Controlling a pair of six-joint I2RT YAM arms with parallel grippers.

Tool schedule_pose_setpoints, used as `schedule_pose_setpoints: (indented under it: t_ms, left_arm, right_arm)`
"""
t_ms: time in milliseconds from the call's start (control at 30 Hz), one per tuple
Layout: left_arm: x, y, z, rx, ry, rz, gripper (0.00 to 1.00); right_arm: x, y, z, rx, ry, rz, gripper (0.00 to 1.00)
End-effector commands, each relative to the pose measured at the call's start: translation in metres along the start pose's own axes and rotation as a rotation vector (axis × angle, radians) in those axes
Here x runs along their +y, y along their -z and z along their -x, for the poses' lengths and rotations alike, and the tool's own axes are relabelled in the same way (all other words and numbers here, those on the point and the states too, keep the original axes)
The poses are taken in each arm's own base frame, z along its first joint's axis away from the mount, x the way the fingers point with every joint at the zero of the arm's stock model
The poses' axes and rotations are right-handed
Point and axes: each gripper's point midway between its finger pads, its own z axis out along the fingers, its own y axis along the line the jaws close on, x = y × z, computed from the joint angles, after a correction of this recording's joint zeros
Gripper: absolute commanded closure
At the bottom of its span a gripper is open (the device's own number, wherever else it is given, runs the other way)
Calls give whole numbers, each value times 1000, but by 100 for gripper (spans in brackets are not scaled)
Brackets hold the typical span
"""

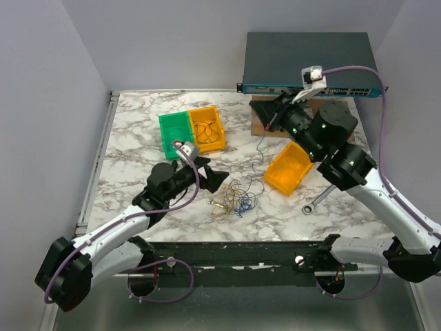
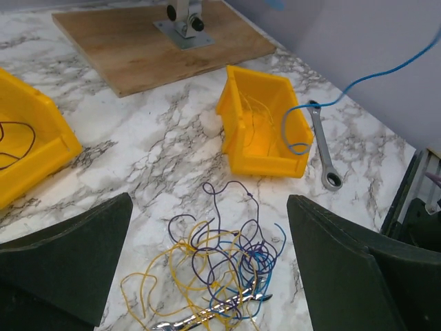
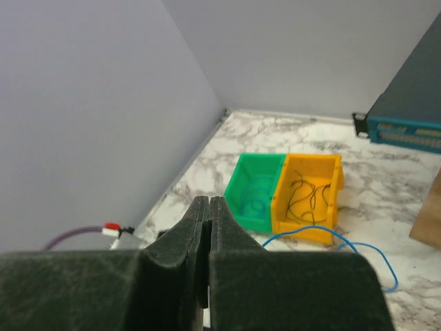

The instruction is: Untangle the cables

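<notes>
Our left gripper hangs wide open just short of the tangle of cables, whose yellow, blue and dark loops are knotted on the worktop, so most of the sorting is left. Beyond the tangle our right gripper, pressed shut, holds up a blue cable. Farthest from the tangle, the green bin and orange bin already hold cables.

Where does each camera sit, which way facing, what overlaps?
Top external: above, behind the bases, looking down on the table; left arm, right arm show.
Left wrist: low, facing the cable tangle; open fingers frame it.
Right wrist: raised, facing the green bin; fingers shut on the blue cable.
Shared: top, left wrist see the tangle.
</notes>
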Motion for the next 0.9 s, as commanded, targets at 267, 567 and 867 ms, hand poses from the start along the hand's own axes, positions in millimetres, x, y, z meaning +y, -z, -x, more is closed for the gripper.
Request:
schedule_pose_setpoints:
  t_ms: [267,567,867]
  left_arm:
    - [-37,26,40,-246,-112,-177,1]
    - [-68,27,37,-221,-129,-364,1]
    - [-57,10,29,-150,-85,-322,1]
  right_arm:
    - [37,0,-145,402,14,383,99]
    - [48,7,-181,534,18,510,99]
    - [63,13,-184,550,-21,610,99]
